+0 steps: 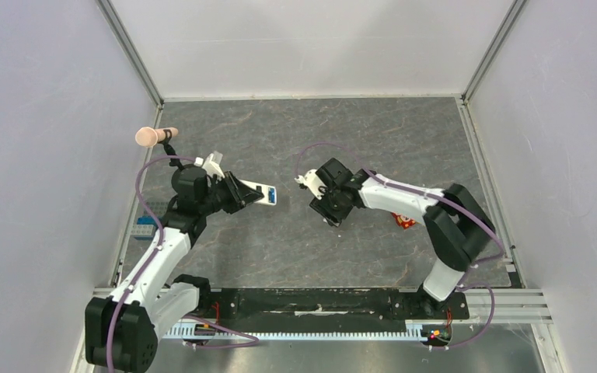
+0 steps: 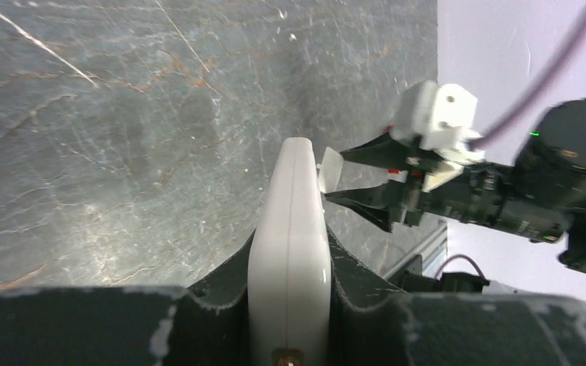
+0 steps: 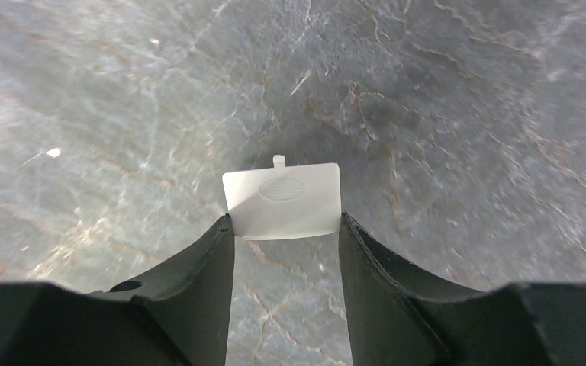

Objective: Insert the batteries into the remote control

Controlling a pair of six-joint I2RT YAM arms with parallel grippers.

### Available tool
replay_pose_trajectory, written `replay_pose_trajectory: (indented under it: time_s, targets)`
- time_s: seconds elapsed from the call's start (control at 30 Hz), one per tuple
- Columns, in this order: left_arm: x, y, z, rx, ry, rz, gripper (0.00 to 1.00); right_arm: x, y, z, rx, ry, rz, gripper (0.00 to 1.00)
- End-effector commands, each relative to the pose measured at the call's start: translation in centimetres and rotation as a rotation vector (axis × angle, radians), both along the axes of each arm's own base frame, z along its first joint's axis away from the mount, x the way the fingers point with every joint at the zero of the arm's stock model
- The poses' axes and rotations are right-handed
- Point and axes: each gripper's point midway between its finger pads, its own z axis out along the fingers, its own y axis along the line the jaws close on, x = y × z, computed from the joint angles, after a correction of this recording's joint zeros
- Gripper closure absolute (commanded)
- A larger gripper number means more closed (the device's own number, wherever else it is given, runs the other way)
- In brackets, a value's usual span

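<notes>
1. My left gripper (image 2: 290, 255) is clamped on the remote control (image 2: 290, 191), one finger on each flat side, and holds it above the grey table (image 1: 295, 249).
2. From my left wrist the remote shows edge-on, a slim white body pointing away from me.
3. From above, the remote sticks out toward my right arm. A blue patch (image 1: 272, 196) sits at its free end; I cannot tell whether that is a battery.
4. My right gripper (image 3: 284, 221) pinches a small white cover (image 3: 282, 200) by its two side edges, tab pointing away.
5. The cover hangs near the remote's free end, apart from it.
6. A peach-coloured object (image 1: 152, 137) lies at the table's far left.
</notes>
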Motion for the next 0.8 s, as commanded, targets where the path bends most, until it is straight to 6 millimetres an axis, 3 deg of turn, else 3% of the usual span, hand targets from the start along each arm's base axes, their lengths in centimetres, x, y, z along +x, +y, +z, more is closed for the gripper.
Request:
replay_pose_trajectory:
  time_s: [0.0, 0.2, 0.37, 0.77]
  targets:
    - [-0.5, -2.2, 1.5, -0.085, -0.058, -0.136, 0.98, -0.6, 1.7, 5.5, 0.121, -0.142, 0.042, 0.64]
    - [-1.4, -5.1, 1.1, -0.078, -0.059, -0.238, 0.98, -3.7, 3.9, 8.8, 0.19, -0.249, 0.126, 0.64]
    - [-2.7, -7.3, 0.9, -0.071, -0.05, -0.341, 0.98, -5.2, 5.4, 11.0, 0.236, -0.368, 0.185, 0.64]
    - [-4.5, -9.0, 0.7, -0.042, -0.069, -0.468, 0.98, -5.5, 7.8, 11.3, 0.237, -0.395, 0.209, 0.64]
